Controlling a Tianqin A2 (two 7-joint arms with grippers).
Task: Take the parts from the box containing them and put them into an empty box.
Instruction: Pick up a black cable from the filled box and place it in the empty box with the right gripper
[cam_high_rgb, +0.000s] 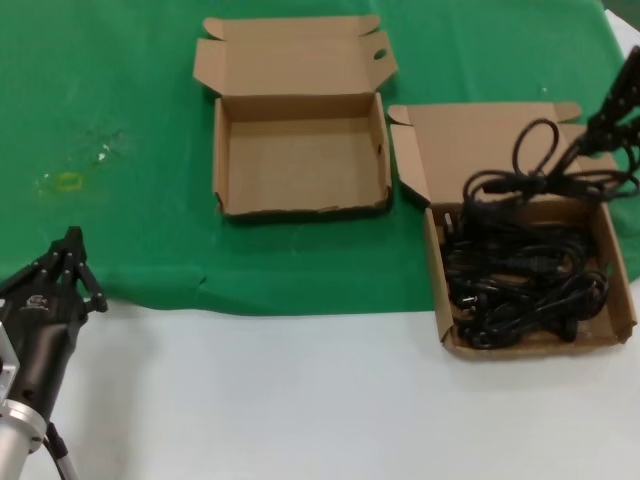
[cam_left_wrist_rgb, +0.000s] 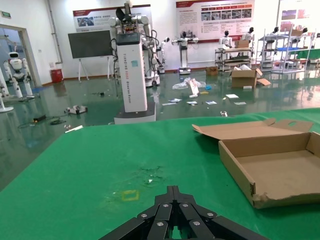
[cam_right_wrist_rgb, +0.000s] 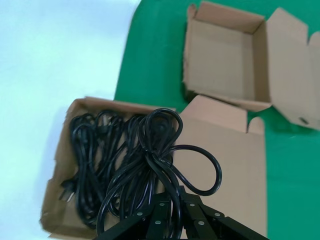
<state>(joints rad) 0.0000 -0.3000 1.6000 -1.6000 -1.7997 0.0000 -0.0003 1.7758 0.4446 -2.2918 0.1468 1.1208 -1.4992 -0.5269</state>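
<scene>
The box holding the black power cords (cam_high_rgb: 525, 285) is the brown cardboard box (cam_high_rgb: 438, 285) at the right, its plain lid laid back. My right gripper (cam_high_rgb: 590, 138) is shut on one cord bundle (cam_high_rgb: 540, 165) and holds it above the box's lid; loops hang from the fingers in the right wrist view (cam_right_wrist_rgb: 160, 155). The rest of the cords lie coiled in the box (cam_right_wrist_rgb: 95, 160). The empty box (cam_high_rgb: 300, 205) with the tuck-flap lid stands open at the middle back, also in the left wrist view (cam_left_wrist_rgb: 280, 170). My left gripper (cam_high_rgb: 72, 250) is shut and idle at the near left.
A green cloth (cam_high_rgb: 110, 110) covers the far half of the table; the near half is white (cam_high_rgb: 300, 400). A small yellow mark (cam_high_rgb: 68, 181) lies on the cloth at the left. The left wrist view shows a hall with robots behind the table.
</scene>
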